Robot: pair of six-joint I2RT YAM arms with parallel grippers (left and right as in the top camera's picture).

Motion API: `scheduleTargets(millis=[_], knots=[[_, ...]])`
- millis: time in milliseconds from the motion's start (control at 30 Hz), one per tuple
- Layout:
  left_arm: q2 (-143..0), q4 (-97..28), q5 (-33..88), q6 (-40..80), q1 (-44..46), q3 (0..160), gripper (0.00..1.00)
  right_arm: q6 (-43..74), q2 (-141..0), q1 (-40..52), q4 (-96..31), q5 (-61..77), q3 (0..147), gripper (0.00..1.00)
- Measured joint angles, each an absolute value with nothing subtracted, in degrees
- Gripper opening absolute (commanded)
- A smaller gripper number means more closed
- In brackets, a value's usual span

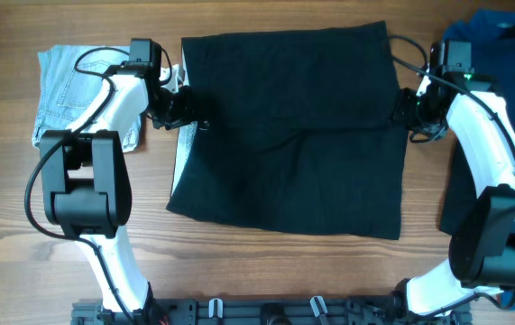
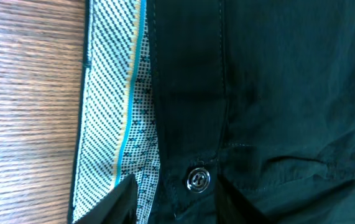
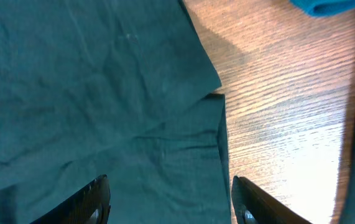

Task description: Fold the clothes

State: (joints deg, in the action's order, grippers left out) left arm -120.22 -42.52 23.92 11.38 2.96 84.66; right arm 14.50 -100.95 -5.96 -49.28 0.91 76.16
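The black shorts (image 1: 289, 135) lie flat in the middle of the table (image 1: 266, 271), with patterned waistband lining showing at their left edge. The left gripper (image 1: 188, 113) sits there, its jaws partly open. The right gripper (image 3: 168, 193) hangs with jaws apart over the right edge. Denim (image 1: 68, 90) lies left and blue fabric (image 1: 501, 36) lies right.

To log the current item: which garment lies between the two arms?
The black shorts, spread out in the middle. The denim piece lies at the far left, the blue garment at the far right.
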Motion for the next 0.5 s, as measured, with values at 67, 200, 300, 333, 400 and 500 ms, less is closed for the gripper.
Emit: scheduleTargets(millis=[67,200,300,333,400,500], knots=[[-120.22,-41.85,23.94,11.29,2.96,84.31,0.46,14.70,-100.95,-5.96,-46.54,0.75,73.95,0.69],[-120.22,-39.99,23.97,11.25,3.05,81.82,0.47,14.90,-101.03,-5.96,-42.83,0.34,70.48,0.72],[-120.16,-39.40,24.12,11.27,3.25,81.36,0.44,14.90,-101.03,-5.96,-41.91,-1.34,70.00,0.72],[-120.16,-39.09,24.12,11.49,3.40,81.32,0.44,14.90,-101.03,-5.96,-41.21,-2.31,69.73,0.73],[-120.16,-38.63,24.14,11.84,3.79,81.25,0.46,14.90,-101.03,-5.96,-38.37,-3.68,68.29,0.73],[-120.16,-38.30,24.25,12.12,4.49,81.23,0.45,14.90,-101.03,-5.96,-33.95,-4.60,65.08,0.74]])
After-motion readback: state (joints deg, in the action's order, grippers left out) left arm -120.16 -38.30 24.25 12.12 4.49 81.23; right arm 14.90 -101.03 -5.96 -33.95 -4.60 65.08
